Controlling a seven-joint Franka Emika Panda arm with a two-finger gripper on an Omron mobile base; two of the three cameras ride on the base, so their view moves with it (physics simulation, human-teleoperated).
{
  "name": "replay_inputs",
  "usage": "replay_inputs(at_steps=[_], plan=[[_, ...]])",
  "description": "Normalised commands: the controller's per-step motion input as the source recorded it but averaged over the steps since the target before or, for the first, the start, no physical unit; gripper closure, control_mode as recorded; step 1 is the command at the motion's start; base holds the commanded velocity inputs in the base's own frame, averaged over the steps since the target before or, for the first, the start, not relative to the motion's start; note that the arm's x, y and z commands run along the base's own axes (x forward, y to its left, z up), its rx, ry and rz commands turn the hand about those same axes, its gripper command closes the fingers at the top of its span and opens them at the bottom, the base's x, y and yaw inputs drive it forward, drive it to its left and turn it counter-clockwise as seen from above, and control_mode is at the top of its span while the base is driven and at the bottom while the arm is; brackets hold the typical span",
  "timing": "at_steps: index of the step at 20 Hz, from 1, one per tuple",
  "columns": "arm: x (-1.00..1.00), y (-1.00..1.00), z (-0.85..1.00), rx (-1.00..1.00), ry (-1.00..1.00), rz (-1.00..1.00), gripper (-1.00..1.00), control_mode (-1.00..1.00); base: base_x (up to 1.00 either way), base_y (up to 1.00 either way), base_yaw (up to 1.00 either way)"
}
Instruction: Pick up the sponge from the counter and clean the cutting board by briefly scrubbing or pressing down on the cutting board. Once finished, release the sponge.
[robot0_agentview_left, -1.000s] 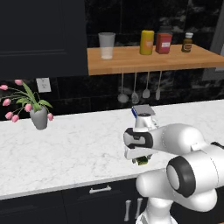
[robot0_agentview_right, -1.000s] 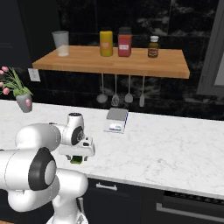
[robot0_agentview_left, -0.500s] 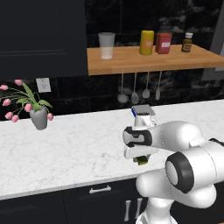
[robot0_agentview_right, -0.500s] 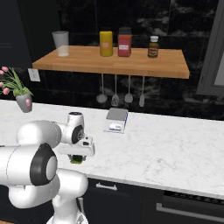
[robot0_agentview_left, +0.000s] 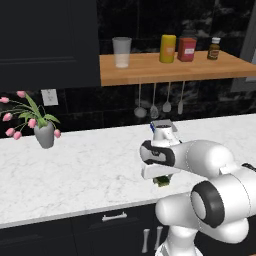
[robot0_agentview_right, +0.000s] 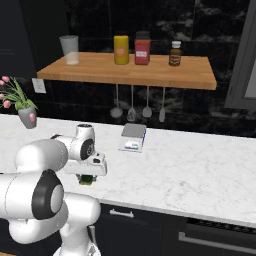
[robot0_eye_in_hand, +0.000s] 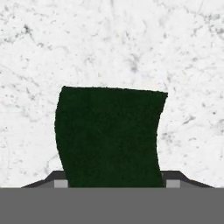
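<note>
Dark green scrub pad, squishy yellow body: the sponge (robot0_eye_in_hand: 109, 135) sits pinched in the claw (robot0_agentview_left: 161, 179) near the table's (robot0_agentview_left: 75, 170) front edge.

It looks light and soft, and one side already bows inward, so I'd guess a firm squeeze across the middle works best; the rough top shouldn't slip. The hand view shows the green face between both fingertips (robot0_eye_in_hand: 60, 183) over marble. The base views show its yellow edge as well, plus a small grey scale-like gadget (robot0_agentview_right: 133, 137) toward the table's back edge.

pincer (robot0_agentview_left: 161, 179) down on sponge (robot0_agentview_left: 162, 181), over counter (robot0_agentview_left: 90, 165) front edge.
</note>
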Motion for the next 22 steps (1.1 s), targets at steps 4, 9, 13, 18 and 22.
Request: replay_inputs(at_steps=[4, 9, 13, 18, 22], plan=[[-0.21, 0.0, 0.47, 0.01, 0.0, 0.0, 1.0, -1.0, 0.0, 0.0, 0.0], [-0.04, 0.0, 0.18, 0.01, 0.0, 0.0, 1.0, -1.0, 0.0, 0.0, 0.0], [0.0, 0.0, 0.0, 0.01, 0.0, 0.0, 1.0, -1.0, 0.0, 0.0, 0.0], [0.0, 0.0, 0.0, 0.03, 0.03, 0.0, 1.0, -1.0, 0.0, 0.0, 0.0], [0.0, 0.0, 0.0, 0.02, 0.04, 0.0, 1.0, -1.0, 0.0, 0.0, 0.0]])
